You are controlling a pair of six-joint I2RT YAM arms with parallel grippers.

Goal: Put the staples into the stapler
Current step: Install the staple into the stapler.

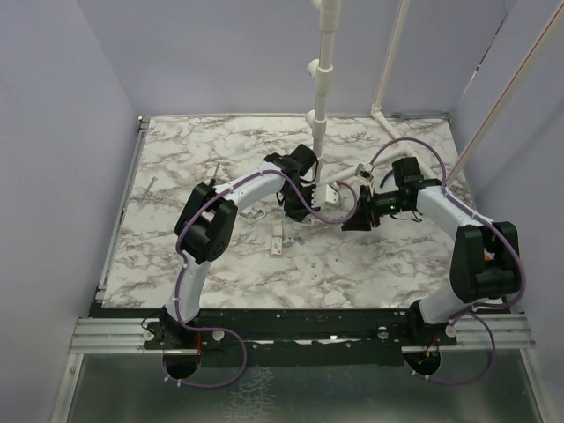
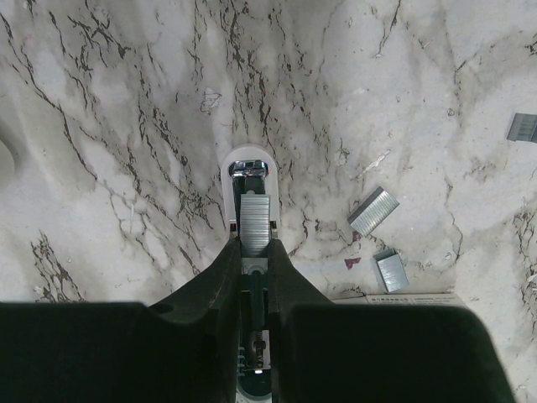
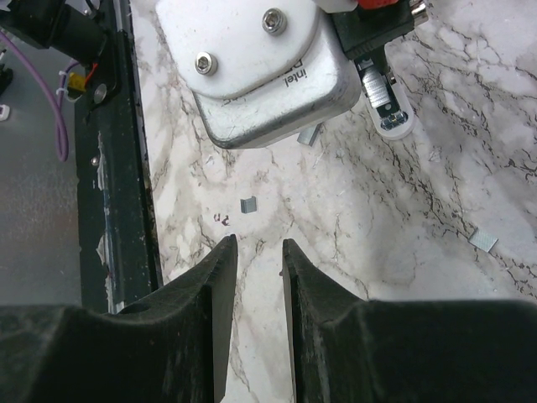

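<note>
Step in hand: seating the strip. My left claw (image 2: 254,248) is clamped on the staple strip, and the stapler (image 2: 248,168) rests on the bench (image 2: 126,126) with the magazine exposed. The staples (image 2: 256,220) appear to lie in the channel, between the white side walls. My right claw (image 3: 258,246) hovers beside it, jaws apart, holding nothing. Spare strips (image 2: 373,210) lie on the bench nearby. Next move, in my judgement: confirm the strip sits flat, then press the stapler closed once the left grip lets go.
</note>
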